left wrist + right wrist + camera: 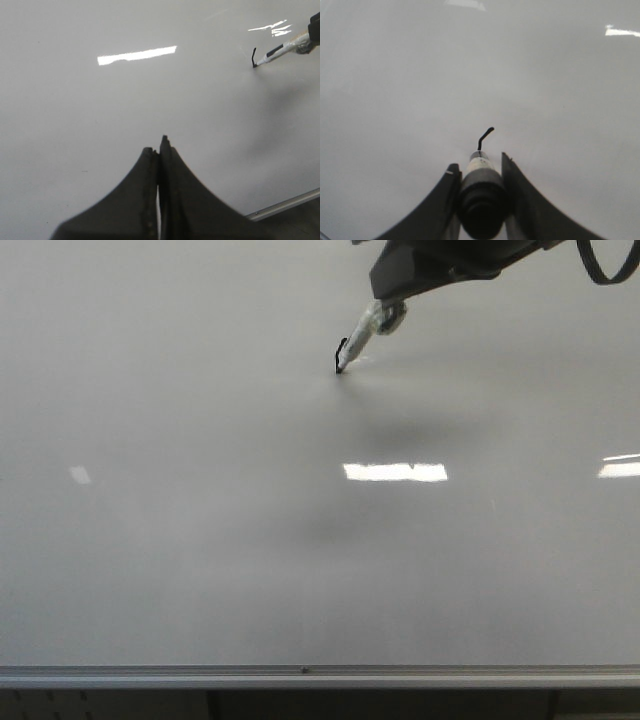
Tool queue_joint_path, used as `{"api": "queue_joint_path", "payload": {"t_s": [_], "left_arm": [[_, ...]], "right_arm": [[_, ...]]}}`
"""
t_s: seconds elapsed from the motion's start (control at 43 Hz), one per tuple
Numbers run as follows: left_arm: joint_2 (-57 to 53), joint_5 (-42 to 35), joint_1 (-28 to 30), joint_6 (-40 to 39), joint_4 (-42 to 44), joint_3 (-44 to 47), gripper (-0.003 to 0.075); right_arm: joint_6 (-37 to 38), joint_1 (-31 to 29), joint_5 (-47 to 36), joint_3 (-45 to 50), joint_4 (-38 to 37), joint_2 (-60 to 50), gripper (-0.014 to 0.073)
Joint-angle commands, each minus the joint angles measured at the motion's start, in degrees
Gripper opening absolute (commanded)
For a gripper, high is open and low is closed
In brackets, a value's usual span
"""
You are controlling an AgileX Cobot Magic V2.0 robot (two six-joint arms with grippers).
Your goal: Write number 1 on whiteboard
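The whiteboard fills the front view, with its silver rail along the near edge. My right gripper is shut on a marker with a black and white barrel. It comes in from the top of the front view, with the marker slanted down and its tip touching the board. At the tip is a short black stroke with a hooked top, the number 1, also in the right wrist view and the left wrist view. My left gripper is shut and empty, over bare board.
Bright rectangular light reflections lie on the board at centre, at the right edge and faintly at the left. The arm's soft shadow falls just below the marker. The rail also shows in the left wrist view.
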Motion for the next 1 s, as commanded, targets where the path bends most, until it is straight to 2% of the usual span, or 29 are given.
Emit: {"api": "queue_joint_path", "payload": {"t_s": [0.0, 0.511, 0.72, 0.836, 0.906, 0.976], "left_arm": [[0.1, -4.5, 0.1, -0.5, -0.6, -1.6, -0.0020], [0.1, -4.5, 0.1, -0.5, -0.6, -1.6, -0.0020], [0.1, -4.5, 0.1, -0.5, -0.6, -1.6, -0.0020], [0.1, -3.9, -0.3, 1.0, -0.5, -1.7, -0.0015], [0.3, -2.8, -1.5, 3.7, -0.5, -2.5, 0.0027], [1.4, -0.9, -3.7, 5.1, -0.5, -4.1, 0.0130]], "right_arm": [[-0.7, -0.1, -2.3, 0.2, -0.3, -1.7, -0.0060], [-0.7, 0.0, 2.4, 2.9, -0.3, -1.2, -0.0060], [-0.7, -0.2, 11.1, 2.8, -0.3, -11.2, -0.0060], [-0.4, -0.4, 20.5, 1.4, -0.3, -16.0, -0.0060], [0.0, -0.5, 26.6, 0.2, -0.3, -17.0, -0.0060], [0.4, -0.5, 32.9, -1.2, -0.3, -16.9, -0.0060]]}}
